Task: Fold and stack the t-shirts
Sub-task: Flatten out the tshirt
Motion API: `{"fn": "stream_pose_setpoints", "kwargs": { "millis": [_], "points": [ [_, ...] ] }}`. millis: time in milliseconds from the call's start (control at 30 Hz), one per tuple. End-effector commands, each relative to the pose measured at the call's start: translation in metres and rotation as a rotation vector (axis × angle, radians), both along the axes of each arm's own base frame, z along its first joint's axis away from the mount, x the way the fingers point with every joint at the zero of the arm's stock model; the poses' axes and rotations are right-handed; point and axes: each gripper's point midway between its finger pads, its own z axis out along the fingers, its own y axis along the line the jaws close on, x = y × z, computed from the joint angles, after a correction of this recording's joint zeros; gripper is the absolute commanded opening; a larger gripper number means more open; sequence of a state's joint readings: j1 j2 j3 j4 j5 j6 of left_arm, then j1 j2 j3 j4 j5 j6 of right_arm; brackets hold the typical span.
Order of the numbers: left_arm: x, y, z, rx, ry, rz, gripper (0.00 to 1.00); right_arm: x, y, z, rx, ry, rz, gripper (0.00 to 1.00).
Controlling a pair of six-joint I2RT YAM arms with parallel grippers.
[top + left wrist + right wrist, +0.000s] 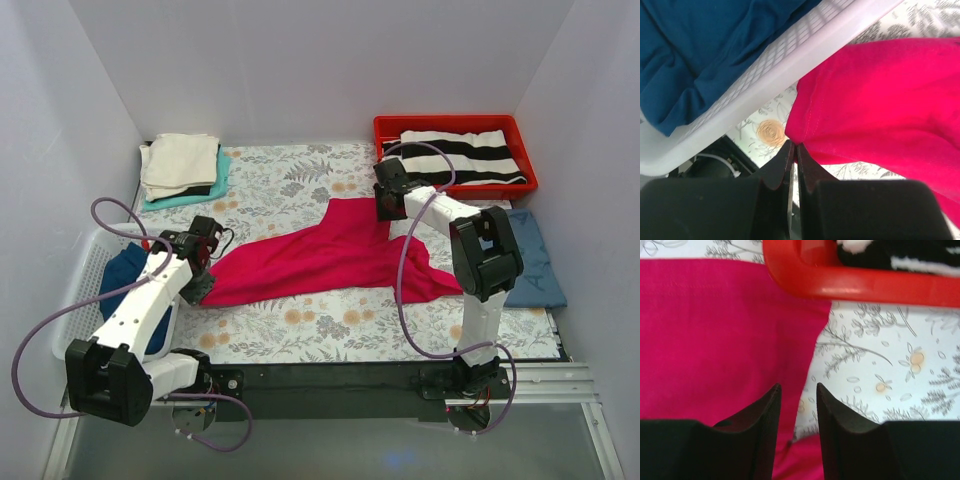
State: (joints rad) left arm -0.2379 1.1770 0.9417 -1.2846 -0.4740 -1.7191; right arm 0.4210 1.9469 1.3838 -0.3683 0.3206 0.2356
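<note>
The crimson-red t-shirt (pixel 330 255) lies spread and rumpled across the middle of the floral cloth. My left gripper (pixel 200 285) is shut on its near-left corner (pixel 796 142), next to the white basket. My right gripper (pixel 388 210) is open above the shirt's far-right edge (pixel 805 390), one finger over red cloth, the other over the floral cloth. A navy-blue t-shirt (pixel 125 268) sits in the white basket (pixel 790 60). Cream, black and teal folded tees (pixel 182 165) are stacked at the back left.
A red tray (pixel 455 125) with a black-and-white striped garment (pixel 460 155) stands at the back right; its rim (pixel 850 282) is just beyond my right gripper. A grey-blue cloth (pixel 535 260) lies at the right edge. White walls enclose the table.
</note>
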Motion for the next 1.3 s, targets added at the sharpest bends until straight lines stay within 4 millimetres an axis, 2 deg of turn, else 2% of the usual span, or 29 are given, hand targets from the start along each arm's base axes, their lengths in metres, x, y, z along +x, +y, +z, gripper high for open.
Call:
{"fn": "stream_pose_setpoints", "kwargs": {
  "millis": [0, 67, 100, 333, 500, 533, 567, 600, 633, 667, 733, 767, 800, 867, 900, 967, 1000, 1067, 1100, 1200, 1267],
  "points": [
    [-0.022, -0.002, 0.001, -0.037, 0.017, 0.04, 0.0, 0.029, 0.02, 0.002, 0.06, -0.085, 0.029, 0.41],
    [-0.029, -0.002, 0.001, -0.043, 0.033, 0.051, 0.0, 0.037, 0.024, 0.004, 0.064, -0.096, 0.033, 0.43],
    [-0.032, -0.001, 0.001, -0.043, 0.035, 0.061, 0.0, 0.037, 0.023, -0.003, 0.058, -0.083, 0.032, 0.45],
    [-0.033, -0.004, 0.009, -0.087, -0.032, 0.092, 0.0, 0.052, 0.026, -0.011, 0.039, -0.089, 0.038, 0.48],
    [-0.034, -0.002, 0.001, -0.064, 0.012, 0.1, 0.0, 0.046, 0.029, -0.029, 0.037, -0.04, 0.052, 0.45],
    [-0.033, 0.0, 0.0, -0.052, 0.016, 0.102, 0.0, 0.039, 0.026, -0.035, 0.031, -0.016, 0.042, 0.43],
    [-0.032, 0.0, 0.0, -0.05, 0.019, 0.088, 0.0, 0.035, 0.024, -0.038, 0.03, -0.001, 0.039, 0.36],
    [-0.024, -0.001, 0.002, -0.055, -0.009, 0.076, 0.0, 0.032, 0.024, -0.035, 0.035, -0.001, 0.041, 0.13],
    [-0.021, -0.002, 0.004, -0.055, -0.021, 0.069, 0.0, 0.027, 0.022, -0.037, 0.028, 0.008, 0.042, 0.03],
    [-0.017, -0.001, 0.007, -0.05, -0.038, 0.068, 0.03, 0.02, 0.017, -0.04, 0.019, 0.022, 0.029, 0.01],
    [-0.002, -0.002, 0.017, -0.051, -0.093, 0.037, 0.1, 0.015, 0.009, -0.031, -0.002, 0.003, 0.008, 0.01],
    [0.004, -0.001, 0.02, -0.041, -0.106, 0.034, 0.17, 0.009, 0.005, -0.031, -0.01, 0.008, -0.001, 0.01],
    [0.013, -0.002, 0.025, -0.037, -0.133, 0.004, 0.26, 0.01, 0.003, -0.018, -0.006, -0.018, -0.007, 0.01],
    [0.028, -0.001, 0.035, -0.023, -0.165, -0.012, 0.33, 0.006, -0.006, -0.008, -0.034, -0.038, -0.031, 0.01],
    [0.037, -0.002, 0.039, -0.017, -0.193, -0.022, 0.4, 0.008, -0.01, 0.009, -0.033, -0.075, -0.044, 0.01],
    [0.052, -0.001, 0.051, 0.003, -0.229, -0.06, 0.44, 0.006, -0.021, 0.023, -0.068, -0.11, -0.084, 0.01],
    [0.06, -0.002, 0.053, 0.009, -0.241, -0.068, 0.46, 0.003, -0.026, 0.036, -0.071, -0.134, -0.098, 0.01],
    [0.071, -0.004, 0.058, 0.009, -0.259, -0.084, 0.5, 0.001, -0.035, 0.049, -0.096, -0.164, -0.131, 0.01],
    [0.083, -0.008, 0.059, -0.001, -0.284, -0.106, 0.51, -0.002, -0.039, 0.059, -0.101, -0.176, -0.139, 0.01],
    [0.101, -0.021, 0.048, -0.048, -0.287, -0.151, 0.51, -0.012, -0.052, 0.072, -0.13, -0.191, -0.193, 0.01],
    [0.107, -0.03, 0.029, -0.077, -0.233, -0.167, 0.51, -0.018, -0.063, 0.078, -0.152, -0.207, -0.248, 0.01]
  ]
}}
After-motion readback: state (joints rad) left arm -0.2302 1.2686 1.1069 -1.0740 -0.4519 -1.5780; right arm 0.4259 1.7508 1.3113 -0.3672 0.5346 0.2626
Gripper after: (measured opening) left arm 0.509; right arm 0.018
